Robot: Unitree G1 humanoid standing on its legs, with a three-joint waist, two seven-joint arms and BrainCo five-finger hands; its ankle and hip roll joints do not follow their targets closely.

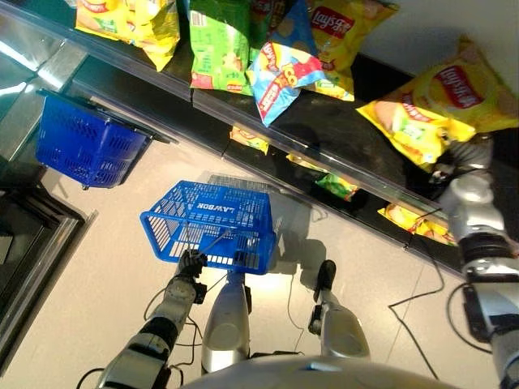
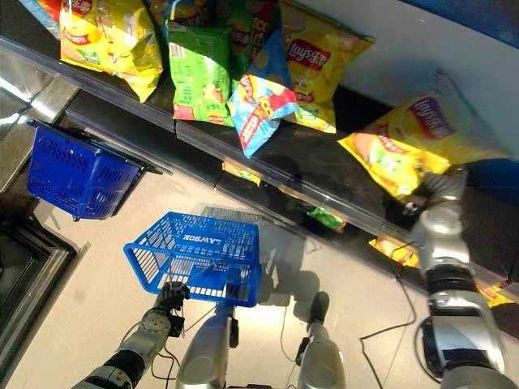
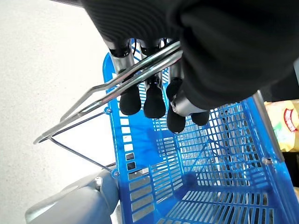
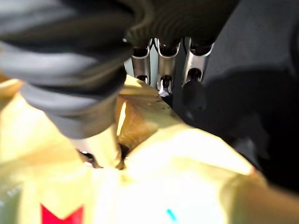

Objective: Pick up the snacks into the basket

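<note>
Right hand (image 1: 454, 166) is up at the shelf (image 1: 324, 121), fingers and thumb pinching the lower corner of the yellow chip bag (image 1: 442, 105) at about two o'clock of the head view. Left hand (image 3: 154, 88) is curled round the wire handle (image 3: 107, 95) of the blue basket (image 1: 215, 223), hanging low at seven o'clock. That bag looks light, puffy and slick, so a firm pinch on the crimped edge seems safest.
</note>
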